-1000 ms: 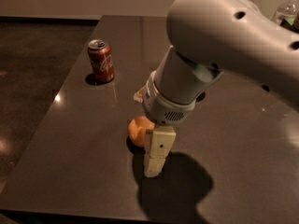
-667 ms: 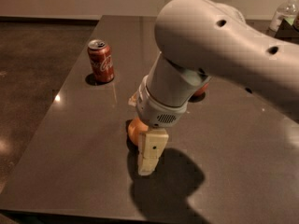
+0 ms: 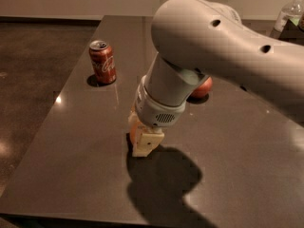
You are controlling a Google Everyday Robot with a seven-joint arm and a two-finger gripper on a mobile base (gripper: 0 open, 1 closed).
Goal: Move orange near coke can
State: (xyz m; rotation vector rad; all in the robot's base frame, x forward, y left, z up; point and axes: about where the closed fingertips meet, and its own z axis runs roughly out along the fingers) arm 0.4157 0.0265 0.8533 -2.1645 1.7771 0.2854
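The coke can [image 3: 103,62], red with white script and a silver top, stands upright at the far left of the dark table [image 3: 71,165]. The orange [image 3: 133,130] sits at table level in the middle, below and right of the can. Only a sliver of it shows, left of the gripper. My gripper [image 3: 142,140] points down from the big grey arm [image 3: 223,46] and is closing on the orange. Its cream near finger [image 3: 146,144] lies against the fruit. The far finger is hidden.
A red apple [image 3: 206,86] lies on the table behind the arm, partly hidden by it. A clear plastic bottle [image 3: 289,14] stands at the far right corner. The table's left edge runs close to the can, with dark floor [image 3: 33,70] beyond.
The gripper has shifted left and its near finger has drawn up against the orange, covering more of it. The can has not moved.
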